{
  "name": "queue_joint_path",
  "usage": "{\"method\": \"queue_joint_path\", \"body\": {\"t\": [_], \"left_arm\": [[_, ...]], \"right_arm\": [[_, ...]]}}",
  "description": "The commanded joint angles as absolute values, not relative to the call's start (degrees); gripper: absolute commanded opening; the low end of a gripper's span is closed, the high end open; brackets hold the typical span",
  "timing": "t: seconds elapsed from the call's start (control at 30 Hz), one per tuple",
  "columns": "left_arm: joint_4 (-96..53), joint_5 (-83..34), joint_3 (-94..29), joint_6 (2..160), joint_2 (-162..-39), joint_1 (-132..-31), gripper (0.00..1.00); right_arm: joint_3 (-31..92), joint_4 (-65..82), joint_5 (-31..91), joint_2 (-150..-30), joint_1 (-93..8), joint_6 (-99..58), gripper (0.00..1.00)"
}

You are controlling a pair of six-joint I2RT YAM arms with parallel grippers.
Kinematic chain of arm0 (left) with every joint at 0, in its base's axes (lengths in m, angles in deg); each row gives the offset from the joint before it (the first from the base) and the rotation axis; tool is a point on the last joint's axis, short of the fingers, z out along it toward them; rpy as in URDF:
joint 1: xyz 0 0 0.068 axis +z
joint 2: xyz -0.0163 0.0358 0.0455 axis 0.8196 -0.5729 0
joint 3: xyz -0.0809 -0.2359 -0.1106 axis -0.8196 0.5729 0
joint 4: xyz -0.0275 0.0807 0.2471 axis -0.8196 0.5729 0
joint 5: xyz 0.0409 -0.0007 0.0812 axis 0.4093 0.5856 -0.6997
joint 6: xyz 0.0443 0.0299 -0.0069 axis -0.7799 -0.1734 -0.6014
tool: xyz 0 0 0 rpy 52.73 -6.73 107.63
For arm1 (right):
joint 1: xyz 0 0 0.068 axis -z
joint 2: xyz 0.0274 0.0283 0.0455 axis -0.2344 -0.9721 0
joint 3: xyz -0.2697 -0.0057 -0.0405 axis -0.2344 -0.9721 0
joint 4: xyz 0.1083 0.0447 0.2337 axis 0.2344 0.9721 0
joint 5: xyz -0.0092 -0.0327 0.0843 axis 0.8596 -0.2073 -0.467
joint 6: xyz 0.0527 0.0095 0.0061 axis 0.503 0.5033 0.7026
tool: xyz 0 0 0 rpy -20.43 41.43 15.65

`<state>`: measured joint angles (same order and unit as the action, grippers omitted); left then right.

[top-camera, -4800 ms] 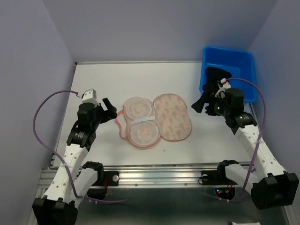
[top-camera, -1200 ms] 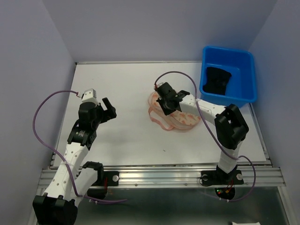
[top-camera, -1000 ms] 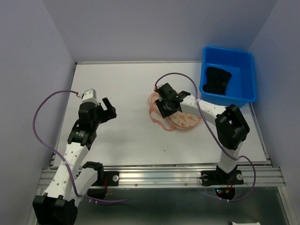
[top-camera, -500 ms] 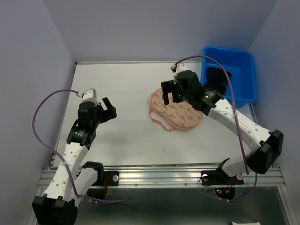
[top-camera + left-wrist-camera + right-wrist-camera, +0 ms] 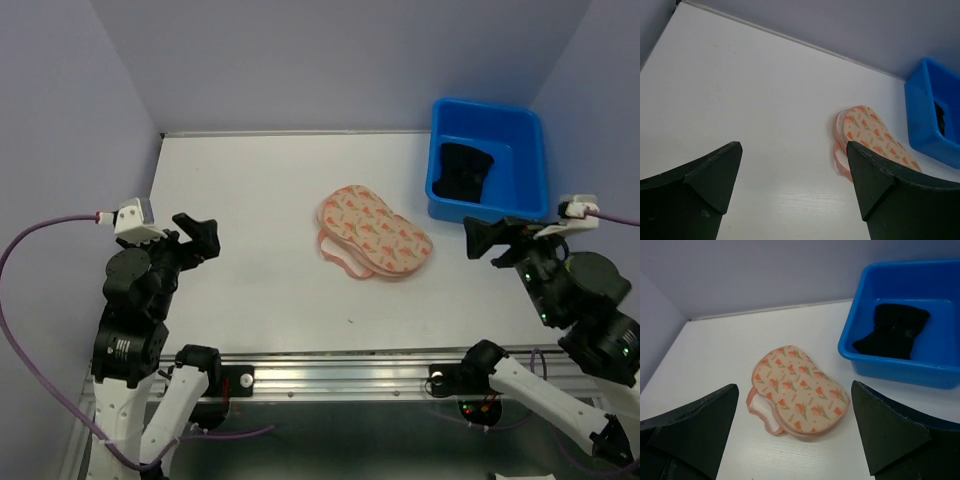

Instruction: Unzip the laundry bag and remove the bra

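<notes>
Two empty claws, jaws spread wide: left claw [image 5: 202,236], right claw [image 5: 479,243]

Left of the blue plastic tub [image 5: 485,208], folded cream-and-orange fabric laundry bag [image 5: 380,232]: lower lobe mostly covered, zip too small to judge. Inside tub, small black fabric bra [image 5: 941,117] mostly walled off in left wrist view.
</notes>
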<state>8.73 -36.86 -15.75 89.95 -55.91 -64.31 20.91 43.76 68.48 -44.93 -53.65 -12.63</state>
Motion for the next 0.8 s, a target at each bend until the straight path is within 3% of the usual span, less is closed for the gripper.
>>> {"method": "queue_joint_path", "body": {"t": [0.0, 0.23, 0.77], "left_arm": [[15.5, -39.6, -18.2, 88.3, -51.8, -64.1, 0.98], [20.1, -40.3, -18.1, 88.9, -44.6, -64.1, 0.98], [23.2, -42.1, -16.6, 90.4, -39.1, -65.3, 0.98]], "right_arm": [[19.9, 50.3, 72.7, -36.5, -53.5, -13.1, 1.00], [21.4, 58.4, 71.1, -26.6, -53.5, -10.5, 1.00], [23.1, 64.5, 70.5, -20.9, -53.5, -8.0, 1.00]]}}
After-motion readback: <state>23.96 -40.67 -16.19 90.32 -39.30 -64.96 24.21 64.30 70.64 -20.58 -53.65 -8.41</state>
